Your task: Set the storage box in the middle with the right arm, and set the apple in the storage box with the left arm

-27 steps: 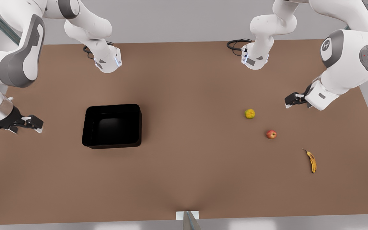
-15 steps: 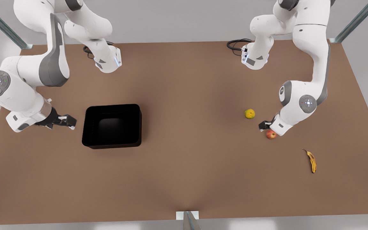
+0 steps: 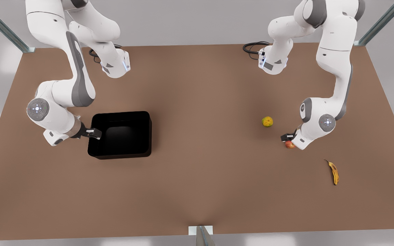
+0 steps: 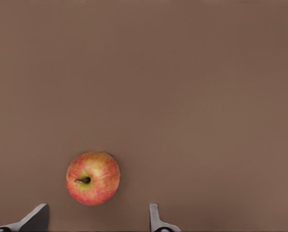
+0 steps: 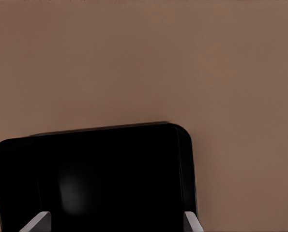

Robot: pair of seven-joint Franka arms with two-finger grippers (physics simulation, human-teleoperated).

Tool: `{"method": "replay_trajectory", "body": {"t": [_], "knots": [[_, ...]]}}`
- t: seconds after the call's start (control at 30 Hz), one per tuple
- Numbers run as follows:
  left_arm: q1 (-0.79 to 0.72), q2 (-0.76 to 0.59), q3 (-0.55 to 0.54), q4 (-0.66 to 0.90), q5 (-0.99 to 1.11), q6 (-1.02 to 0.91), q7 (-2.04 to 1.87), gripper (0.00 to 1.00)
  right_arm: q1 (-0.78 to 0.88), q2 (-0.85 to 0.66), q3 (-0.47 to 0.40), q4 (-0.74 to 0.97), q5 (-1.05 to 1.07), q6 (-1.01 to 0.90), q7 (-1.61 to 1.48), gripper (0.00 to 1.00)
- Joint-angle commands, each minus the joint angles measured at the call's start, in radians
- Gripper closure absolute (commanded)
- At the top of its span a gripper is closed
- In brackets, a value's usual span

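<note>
Brown tabletop (image 3: 197,177), pale grey surround

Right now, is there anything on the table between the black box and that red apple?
Only the yellow-green fruit, near the apple. Otherwise the front view shows bare brown table from the storage box to it.

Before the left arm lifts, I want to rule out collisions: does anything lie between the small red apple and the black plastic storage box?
Nothing visible does. The small red apple sits under the open left gripper; bare brown table stretches to the black plastic storage box. The yellow-green round fruit lies off that line, toward the arm bases.
</note>
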Motion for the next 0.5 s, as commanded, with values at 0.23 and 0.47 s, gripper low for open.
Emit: {"method": "replay_trajectory", "body": {"t": [0.23,0.47], "knots": [[0.025,0.080,-0.003,0.004,0.066,0.047,0.000,0.00,-0.032,-0.015,0.005,-0.152,-0.014,0.141,-0.032,0.00],[0.040,0.118,-0.023,0.001,0.067,0.067,0.000,0.00,-0.045,0.045,0.005,-0.196,-0.015,0.236,-0.034,0.00]]}}
